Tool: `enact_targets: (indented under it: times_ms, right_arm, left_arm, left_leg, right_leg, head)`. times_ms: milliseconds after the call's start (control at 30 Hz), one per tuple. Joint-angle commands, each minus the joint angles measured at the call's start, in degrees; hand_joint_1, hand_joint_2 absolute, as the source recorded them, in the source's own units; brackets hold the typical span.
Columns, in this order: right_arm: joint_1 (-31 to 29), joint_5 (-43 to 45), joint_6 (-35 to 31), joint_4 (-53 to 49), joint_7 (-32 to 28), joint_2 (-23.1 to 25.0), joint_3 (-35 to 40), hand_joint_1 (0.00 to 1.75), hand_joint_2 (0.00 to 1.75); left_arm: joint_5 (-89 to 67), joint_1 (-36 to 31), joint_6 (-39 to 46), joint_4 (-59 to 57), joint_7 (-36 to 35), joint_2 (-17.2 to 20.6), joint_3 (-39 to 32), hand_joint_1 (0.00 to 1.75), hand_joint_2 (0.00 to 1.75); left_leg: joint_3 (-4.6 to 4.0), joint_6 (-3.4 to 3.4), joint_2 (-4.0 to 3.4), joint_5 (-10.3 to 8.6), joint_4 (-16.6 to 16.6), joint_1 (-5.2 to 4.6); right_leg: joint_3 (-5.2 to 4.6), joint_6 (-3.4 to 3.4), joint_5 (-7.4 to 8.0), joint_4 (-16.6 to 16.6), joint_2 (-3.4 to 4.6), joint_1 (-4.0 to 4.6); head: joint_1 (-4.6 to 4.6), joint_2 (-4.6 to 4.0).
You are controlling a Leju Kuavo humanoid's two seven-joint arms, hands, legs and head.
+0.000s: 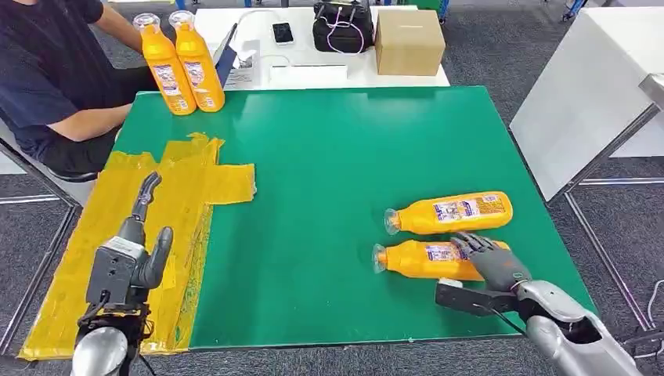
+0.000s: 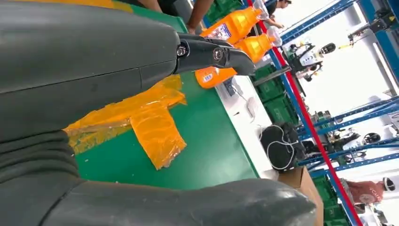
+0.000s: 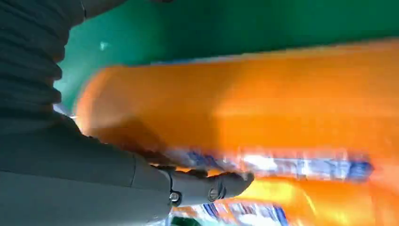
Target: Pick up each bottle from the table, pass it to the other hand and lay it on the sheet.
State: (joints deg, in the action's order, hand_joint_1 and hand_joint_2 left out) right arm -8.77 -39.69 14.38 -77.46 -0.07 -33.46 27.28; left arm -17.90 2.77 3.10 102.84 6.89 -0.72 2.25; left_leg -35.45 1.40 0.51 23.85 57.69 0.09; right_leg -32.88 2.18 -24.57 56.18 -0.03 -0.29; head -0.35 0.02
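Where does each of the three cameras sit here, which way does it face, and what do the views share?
Head view: high on the body, looking forward and down at the green table; both arms show, left hand over the yellow sheet, right hand on the nearer lying bottle.
Left wrist view: behind the left hand, facing across the sheet toward the two standing bottles.
Right wrist view: behind the right hand, close on the lying bottles, blurred.
Shared: head and left wrist views both show the sheet and standing bottles.
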Motion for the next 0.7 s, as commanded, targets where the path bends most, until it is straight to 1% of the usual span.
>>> enact_targets:
  times_ms: [33,67,167,200,233,267,300,333,367,400,467,533,567,600,633,667,700]
  right_arm:
    - [-0.1,-0.1,0.1,6.3,0.0,1.8,1.8,0.0,1.75]
    - [-0.1,-0.1,0.1,6.3,0.0,1.8,1.8,0.0,1.75]
    - [-0.1,-0.1,0.1,6.3,0.0,1.8,1.8,0.0,1.75]
    - [-0.2,-2.6,0.3,6.8,1.5,2.4,2.5,0.0,1.75]
    - [-0.1,-4.7,0.5,8.2,2.5,3.4,3.3,0.0,1.75]
    - [-0.4,-7.3,-0.3,9.8,2.8,4.3,4.3,0.0,1.75]
    - [-0.1,-9.7,-0.7,11.6,3.3,4.4,5.3,0.0,1.75]
    - [-0.3,-11.7,-0.9,13.8,2.4,4.5,6.8,0.94,1.75]
    - [-0.1,-11.7,-0.6,15.2,1.8,4.5,7.2,1.75,1.75]
    - [0.0,-11.6,0.2,16.9,0.1,3.9,8.1,1.75,1.75]
    - [0.2,-11.1,0.0,17.6,-1.2,3.6,8.5,1.75,1.75]
    - [0.3,-10.2,-0.1,17.5,-1.1,3.5,8.0,1.75,1.75]
    - [0.0,-9.9,0.1,17.0,-1.0,3.8,7.9,1.75,1.75]
    - [0.1,-9.1,0.4,16.6,-0.4,3.7,7.4,1.75,1.75]
    - [-0.1,-8.4,0.7,15.9,0.0,3.9,6.9,1.75,1.75]
    - [-0.4,-8.1,0.9,15.4,0.1,4.1,6.7,1.75,1.75]
    - [-0.4,-7.3,1.2,14.7,0.8,4.2,6.1,1.75,1.75]
  left_arm:
    - [0.3,-1.9,0.1,-3.5,-0.3,1.0,1.6,0.0,0.0]
    - [0.3,-1.9,0.1,-3.5,-0.3,1.0,1.6,0.0,0.0]
    - [0.3,-1.9,0.1,-3.5,-0.3,1.0,1.6,0.0,0.0]
    - [0.8,-2.4,-0.3,-3.3,-0.8,0.9,1.9,0.0,0.0]
    - [0.7,-3.2,-0.5,-2.9,-1.9,0.8,2.4,0.0,0.0]
    - [0.8,-4.0,-0.5,-2.9,-2.3,0.7,2.9,0.0,0.0]
    - [0.8,-4.0,-0.6,-3.1,-2.6,0.8,3.2,0.0,0.0]
    - [1.1,-4.9,-0.5,-3.6,-2.2,0.7,3.6,0.0,0.0]
    - [1.0,-5.2,-0.5,-3.8,-2.9,0.8,4.0,0.0,0.0]
    - [1.5,-5.4,-0.5,-4.4,-2.5,1.0,4.4,0.0,0.0]
    - [1.8,-6.3,-0.1,-4.7,-2.5,1.1,4.9,0.0,0.0]
    - [2.1,-5.7,0.3,-5.1,-2.3,1.4,4.9,0.0,0.0]
    - [2.2,-6.0,0.3,-4.9,-2.3,1.4,5.0,0.0,0.0]
    - [2.2,-5.4,0.4,-4.9,-2.3,1.6,5.0,0.0,0.0]
    - [2.3,-5.2,0.4,-4.7,-2.4,1.5,5.0,0.0,0.0]
    - [2.5,-5.4,0.4,-4.4,-2.3,1.4,5.1,0.0,0.0]
    - [2.5,-5.1,0.5,-4.0,-2.9,1.4,5.2,0.0,0.0]
  left_leg:
    - [0.31,-0.08,0.02,0.03,-0.1,0.07]
    - [0.21,-0.05,0.01,0.01,-0.1,0.04]
    - [0.37,-0.07,0.06,0.04,-0.1,0.08]
    - [0.28,-0.05,0.03,0.01,-0.1,0.06]
    - [0.36,-0.07,0.03,0.03,-0.1,0.08]
    - [0.27,-0.05,0.03,0.0,-0.1,0.08]
    - [0.33,-0.07,0.06,0.01,-0.1,0.12]
    - [0.42,-0.08,0.07,0.02,-0.1,0.14]
    - [0.5,-0.09,0.16,-0.01,-0.2,0.17]
    - [0.42,-0.06,0.14,-0.01,-0.1,0.15]
    - [0.6,-0.07,0.09,-0.01,-0.2,0.17]
    - [0.84,-0.19,-0.12,0.08,-0.2,0.21]
    - [1.2,-0.26,-0.35,0.28,-0.1,0.28]
    - [1.33,-0.24,-0.18,0.23,-0.2,0.22]
    - [1.44,-0.18,-0.33,0.43,-0.1,0.27]
    - [1.51,-0.13,-0.15,0.57,-0.2,0.27]
    - [1.82,-0.09,-0.27,0.66,-0.2,0.26]
  right_leg:
    - [0.38,-0.05,-0.03,-0.2,-0.07,0.08]
    - [0.25,-0.03,-0.01,-0.1,-0.05,0.04]
    - [0.43,-0.05,-0.04,-0.2,-0.11,0.09]
    - [0.32,-0.03,-0.01,-0.1,-0.07,0.07]
    - [0.42,-0.04,-0.03,-0.2,-0.08,0.08]
    - [0.32,-0.03,0.0,-0.1,-0.07,0.09]
    - [0.41,-0.05,-0.01,-0.2,-0.11,0.12]
    - [0.52,-0.06,-0.02,-0.2,-0.12,0.15]
    - [0.64,-0.07,-0.01,-0.3,-0.22,0.18]
    - [0.52,-0.05,0.01,-0.3,-0.18,0.16]
    - [0.68,-0.04,0.02,-0.3,-0.14,0.19]
    - [0.85,-0.04,0.11,-0.4,0.02,0.24]
    - [1.05,-0.1,0.05,-0.5,0.35,0.32]
    - [1.01,-0.09,0.04,-0.5,0.17,0.25]
    - [0.82,-0.22,-0.05,-0.5,0.3,0.29]
    - [0.86,-0.26,-0.25,-0.5,0.11,0.29]
    - [1.17,-0.13,-0.38,-0.6,0.23,0.28]
  head:
    - [0.0,0.0]
    - [-0.02,0.0]
    - [0.0,0.0]
    - [0.02,0.0]
    - [0.0,0.0]
    - [0.02,0.0]
    - [0.0,0.0]
    - [0.02,0.0]
    - [0.0,0.0]
    - [0.02,0.0]
    - [0.0,0.0]
    - [0.02,0.0]
    - [0.06,0.0]
    - [0.02,0.0]
    - [-0.04,0.0]
    - [0.04,0.0]
    - [-0.04,0.0]
